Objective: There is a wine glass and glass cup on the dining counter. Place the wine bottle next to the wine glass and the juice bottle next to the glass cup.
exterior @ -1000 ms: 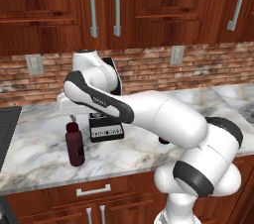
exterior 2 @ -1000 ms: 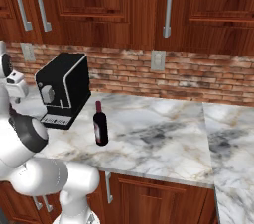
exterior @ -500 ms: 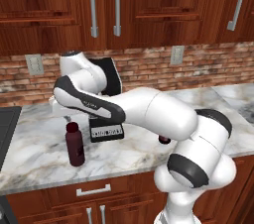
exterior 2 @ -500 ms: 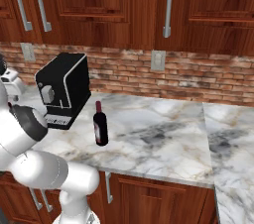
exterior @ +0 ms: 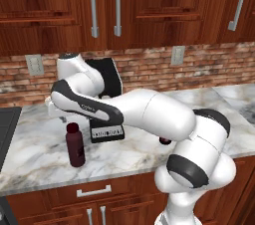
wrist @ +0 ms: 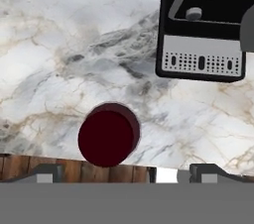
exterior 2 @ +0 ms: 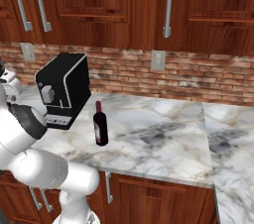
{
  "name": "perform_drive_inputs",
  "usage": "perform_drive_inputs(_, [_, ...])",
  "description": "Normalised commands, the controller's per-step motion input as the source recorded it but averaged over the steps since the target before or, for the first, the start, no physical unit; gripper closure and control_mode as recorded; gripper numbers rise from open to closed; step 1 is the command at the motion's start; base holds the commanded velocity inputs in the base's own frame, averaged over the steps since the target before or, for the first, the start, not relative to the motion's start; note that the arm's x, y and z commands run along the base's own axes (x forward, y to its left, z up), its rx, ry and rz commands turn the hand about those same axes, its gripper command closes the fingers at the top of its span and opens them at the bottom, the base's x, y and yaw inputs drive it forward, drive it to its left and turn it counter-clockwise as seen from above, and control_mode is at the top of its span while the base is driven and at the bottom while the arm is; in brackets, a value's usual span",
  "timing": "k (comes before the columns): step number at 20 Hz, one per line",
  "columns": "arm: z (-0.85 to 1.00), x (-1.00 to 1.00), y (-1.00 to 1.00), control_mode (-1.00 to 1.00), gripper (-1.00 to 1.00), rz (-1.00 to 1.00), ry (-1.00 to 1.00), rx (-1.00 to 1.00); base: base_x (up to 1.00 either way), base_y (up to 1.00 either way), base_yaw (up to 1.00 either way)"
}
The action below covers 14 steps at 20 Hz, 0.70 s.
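Observation:
The juice bottle (exterior: 75,144), stout and dark maroon, stands near the front edge of the marble wall counter (exterior: 40,154). In the hand view I look straight down on the juice bottle's round cap (wrist: 106,139). My gripper (wrist: 127,172) hangs above it, open, with its fingertips (wrist: 47,172) wide apart and nothing between them. The cap lies a little left of the gap's middle. The wine bottle (exterior 2: 100,125) stands right of the coffee machine; in the left base view my arm hides most of the wine bottle (exterior: 164,141). The wine glass, glass cup and dining counter are out of view.
A black coffee machine (exterior: 107,99) stands close behind and right of the juice bottle, against the brick wall. A dark stovetop (exterior: 6,129) borders the counter on the left. Drawers (exterior: 94,191) sit below the counter edge. The counter (exterior 2: 233,139) runs on to the right.
My arm has swung further left, bringing the hand over the juice bottle. Neither bottle has moved.

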Motion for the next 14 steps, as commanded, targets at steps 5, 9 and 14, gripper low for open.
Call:
perform_drive_inputs(5, [-0.26,0.01,0.03,-1.00,-1.00,0.00,-0.12,0.03,0.00,0.00,0.00])
perform_drive_inputs(9, [-0.34,0.02,0.00,-1.00,-1.00,0.00,-0.17,0.00,0.00,0.00,0.00])
perform_drive_inputs(14, [-0.17,0.00,0.00,-1.00,-1.00,0.00,-0.11,0.00,0.00,0.00,0.00])
